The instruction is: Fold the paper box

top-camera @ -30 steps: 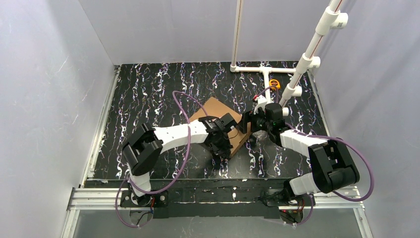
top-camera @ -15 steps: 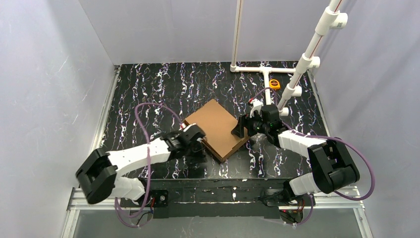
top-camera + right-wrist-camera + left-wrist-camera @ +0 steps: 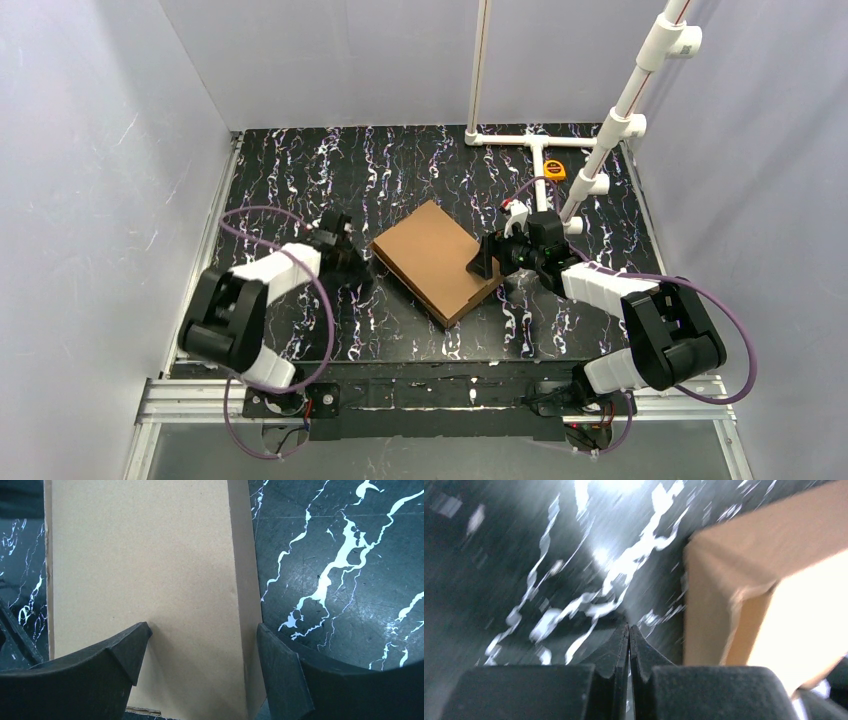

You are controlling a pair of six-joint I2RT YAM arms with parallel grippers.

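The paper box [image 3: 434, 260] is a plain brown cardboard box, closed and lying flat at the table's middle, turned like a diamond. My left gripper [image 3: 352, 266] is shut and empty, just left of the box's left corner; the left wrist view shows its jaws [image 3: 629, 628] pressed together with the box [image 3: 744, 585] to the right. My right gripper [image 3: 487, 262] is open at the box's right edge, its jaws spread over the box top [image 3: 145, 575], one finger [image 3: 125, 647] above the lid and the other [image 3: 280, 655] by the side wall.
The table [image 3: 300, 180] is black marble-patterned. A white pipe frame [image 3: 540, 150] stands at the back right with a small orange object [image 3: 554, 169] beside it. Grey walls enclose the left, back and right. A metal rail [image 3: 200, 395] runs along the near edge.
My left arm has swung away from the box to the left, and its gripper now sits beside the box's left corner. The box lies closed. The right gripper has stayed at the right edge.
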